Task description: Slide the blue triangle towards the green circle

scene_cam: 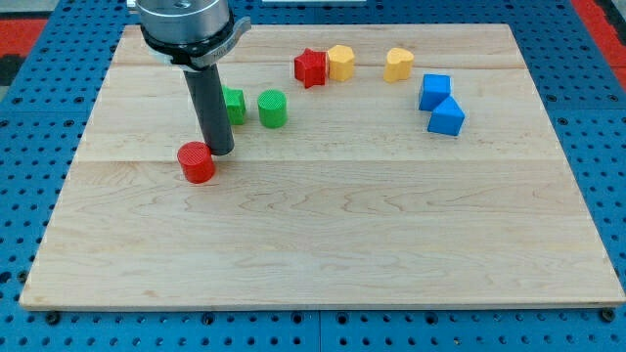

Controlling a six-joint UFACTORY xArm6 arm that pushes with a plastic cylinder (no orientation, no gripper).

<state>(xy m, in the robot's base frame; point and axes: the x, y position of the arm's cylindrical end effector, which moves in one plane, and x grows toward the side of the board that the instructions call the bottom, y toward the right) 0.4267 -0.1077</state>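
The blue triangle lies at the view's right, just below a blue cube. The green circle stands left of centre near the view's top. My tip rests on the board well to the left of the blue triangle, just below-left of the green circle and right next to a red circle. The rod partly hides a second green block.
A red star, a yellow hexagon and a yellow heart lie along the view's top. The wooden board sits on a blue perforated table.
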